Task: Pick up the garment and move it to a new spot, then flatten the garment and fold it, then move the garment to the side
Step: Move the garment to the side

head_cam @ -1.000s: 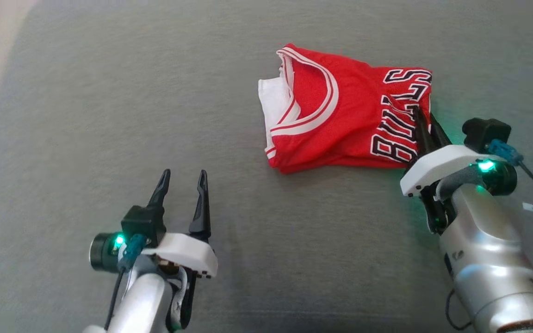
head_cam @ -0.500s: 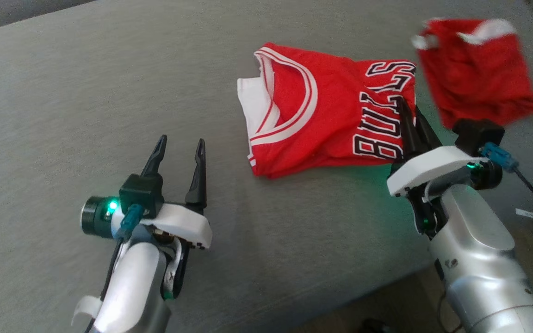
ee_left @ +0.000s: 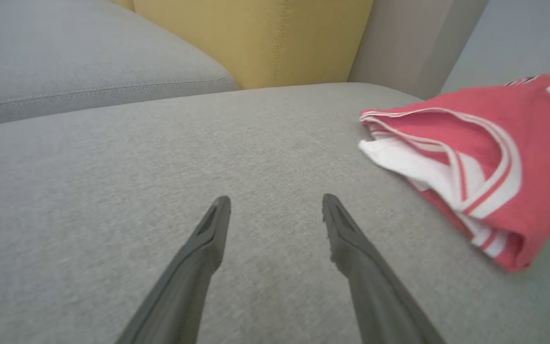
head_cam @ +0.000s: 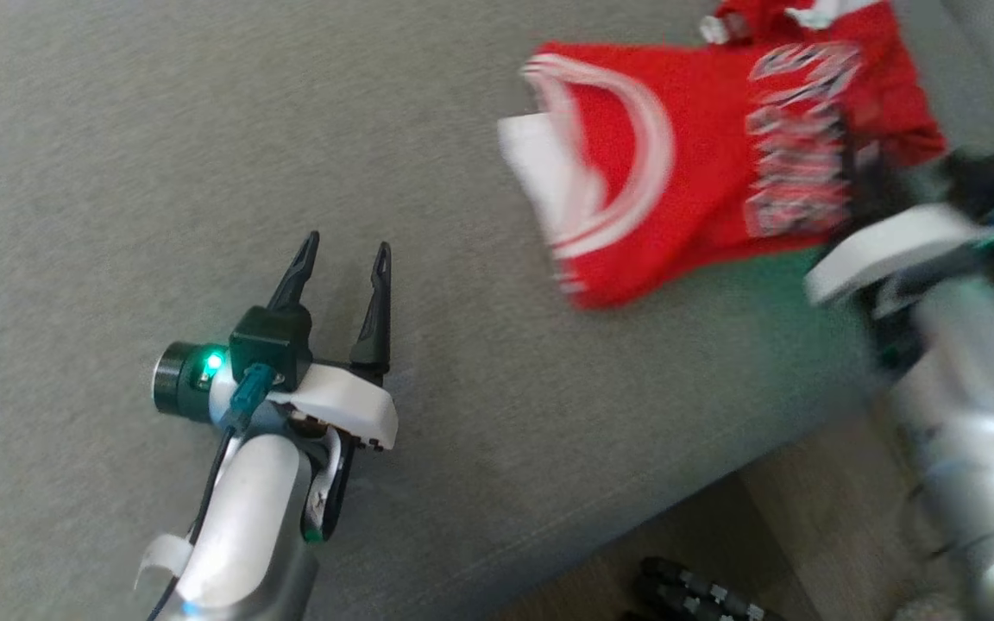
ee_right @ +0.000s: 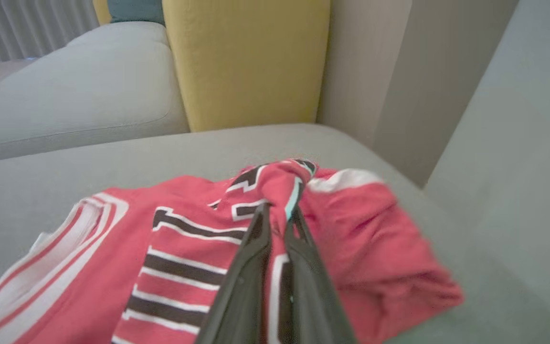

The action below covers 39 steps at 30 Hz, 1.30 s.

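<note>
Folded garment [head_cam: 704, 164] lying on the grey sofa seat [head_cam: 160, 172], near its right edge. The right end effector [ee_right: 280, 210] has its two fingers pinched nearly together on a raised fold at the garment's lettered edge. A second red garment [ee_right: 375, 239] lies against that edge, on the side towards the seat's far right corner. The left end effector [head_cam: 346, 250] has its fingers spread wide and holds nothing, over bare seat nearer the front edge, well apart from the garment.

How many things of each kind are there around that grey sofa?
Red garments: 2, the jersey and a second red garment.
End effectors: 2, left end effector and right end effector.
Yellow cushion: 1.
Total: 5.
</note>
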Tool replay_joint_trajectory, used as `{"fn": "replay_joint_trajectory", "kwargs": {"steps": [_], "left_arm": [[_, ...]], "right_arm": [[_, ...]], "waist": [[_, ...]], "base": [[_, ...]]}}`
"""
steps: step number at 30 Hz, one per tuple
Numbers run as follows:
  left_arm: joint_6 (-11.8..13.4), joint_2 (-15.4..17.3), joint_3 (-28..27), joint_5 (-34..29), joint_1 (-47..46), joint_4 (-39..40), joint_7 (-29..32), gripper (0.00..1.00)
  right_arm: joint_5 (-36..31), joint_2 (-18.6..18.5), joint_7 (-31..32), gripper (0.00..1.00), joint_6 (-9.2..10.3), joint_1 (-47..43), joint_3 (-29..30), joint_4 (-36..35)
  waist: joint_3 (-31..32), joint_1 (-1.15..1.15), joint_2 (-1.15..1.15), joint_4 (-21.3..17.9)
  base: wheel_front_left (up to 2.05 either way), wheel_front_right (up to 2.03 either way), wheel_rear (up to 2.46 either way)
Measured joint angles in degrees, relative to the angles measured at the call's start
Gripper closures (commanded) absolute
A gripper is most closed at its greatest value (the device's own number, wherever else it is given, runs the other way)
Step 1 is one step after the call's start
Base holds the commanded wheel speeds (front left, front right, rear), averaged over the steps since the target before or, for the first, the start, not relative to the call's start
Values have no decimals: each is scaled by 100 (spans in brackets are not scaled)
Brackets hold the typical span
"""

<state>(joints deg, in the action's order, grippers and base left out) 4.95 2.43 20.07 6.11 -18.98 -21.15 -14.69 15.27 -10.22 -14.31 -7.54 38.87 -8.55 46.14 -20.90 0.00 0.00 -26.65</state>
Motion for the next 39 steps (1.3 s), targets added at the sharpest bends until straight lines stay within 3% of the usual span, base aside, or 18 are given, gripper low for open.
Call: {"fn": "replay_joint_trajectory", "kwargs": {"steps": [7, 12, 13, 14, 22, 24, 31, 39], "left_arm": [[10, 5, 30, 2, 0, 23, 0, 0], [16, 9, 26, 8, 0, 54, 0, 0], [18, 11, 26, 8, -1, 58, 0, 0], [43, 10, 30, 9, -1, 70, 0, 0], [119, 8, -13, 11, 1, 105, 0, 0], [171, 8, -56, 74, 3, 140, 0, 0], [371, -1, -193, 226, 55, 256, -1, 0], [566, 0, -358, 380, 478, 270, 0, 0]], "right_arm": [[-669, -1136, 0, 100, 0, 1043, 806, 759], [-1143, -1348, 21, 100, 0, 1325, 1184, 1268], [-1244, -1357, 27, 58, 0, 1350, 1262, 1332], [-1332, -1361, 26, 0, 0, 1352, 1336, 1356], [-1847, -1209, 0, 0, 0, 1340, 1890, 902], [-1889, -800, -7, 0, 0, 1259, 1935, 261], [-1655, -99, -9, 0, 0, 449, 1406, -730], [-1282, 443, -13, 0, 0, -441, 1043, -1078]], "waist": [[-104, 0, 0, 541], [-219, 0, 0, 827], [-239, 0, 0, 868], [-252, 0, 0, 902], [-142, 0, 0, 1007], [-31, 0, 0, 1044], [198, 0, 0, 1337], [513, 0, 0, 1887]], "base": [[0, 0, 0], [0, 0, 0], [0, 0, 0], [0, 0, 0], [0, 0, 0], [0, 0, 0], [0, 0, 0], [0, 0, 0]]}}
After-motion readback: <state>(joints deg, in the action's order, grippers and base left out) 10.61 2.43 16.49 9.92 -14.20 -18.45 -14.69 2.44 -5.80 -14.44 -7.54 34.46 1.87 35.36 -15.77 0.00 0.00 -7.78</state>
